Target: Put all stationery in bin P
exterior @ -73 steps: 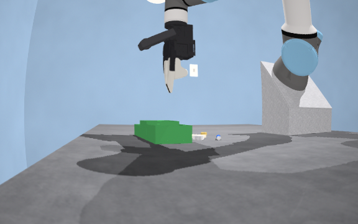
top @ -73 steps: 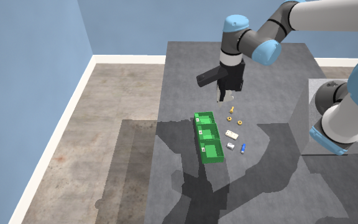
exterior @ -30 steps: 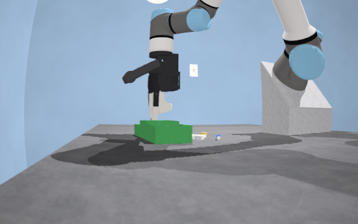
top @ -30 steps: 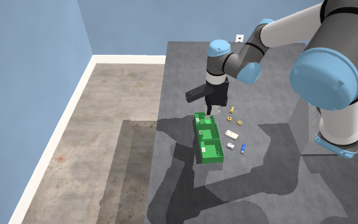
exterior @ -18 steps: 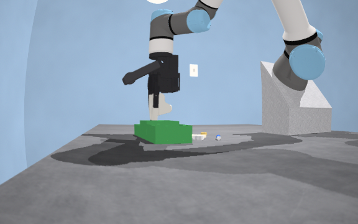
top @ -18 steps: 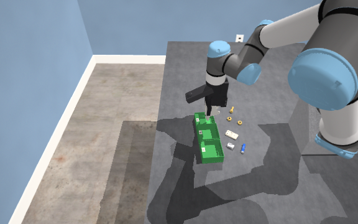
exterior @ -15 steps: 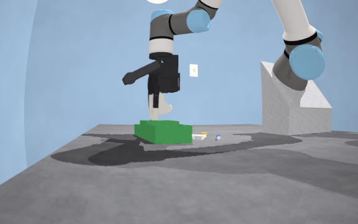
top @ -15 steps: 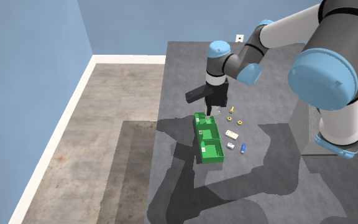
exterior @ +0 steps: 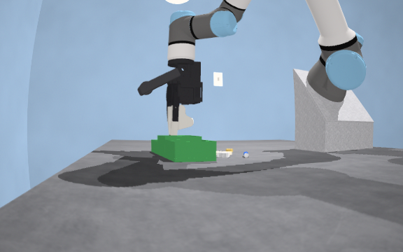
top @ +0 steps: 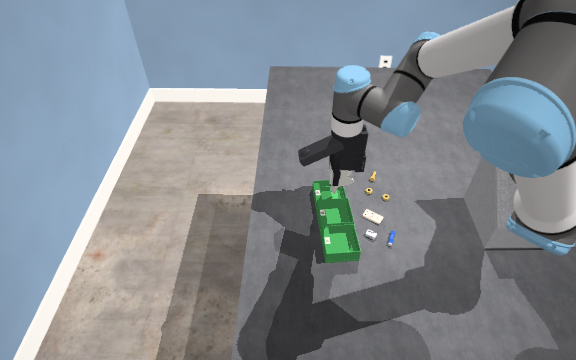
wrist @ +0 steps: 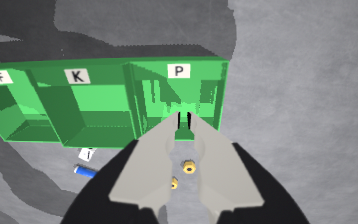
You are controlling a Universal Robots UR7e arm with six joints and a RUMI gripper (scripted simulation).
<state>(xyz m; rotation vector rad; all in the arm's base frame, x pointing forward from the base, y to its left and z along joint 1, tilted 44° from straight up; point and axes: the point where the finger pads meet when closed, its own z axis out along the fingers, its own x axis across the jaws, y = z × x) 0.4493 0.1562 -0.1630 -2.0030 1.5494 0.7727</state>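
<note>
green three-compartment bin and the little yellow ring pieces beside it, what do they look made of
The green three-compartment bin looks like moulded plastic: uniform saturated colour, thin flat walls, mild sheen. The small yellow ring pieces look like brass or gold-toned metal, judging by their warm yellow; too small to be sure.
</note>
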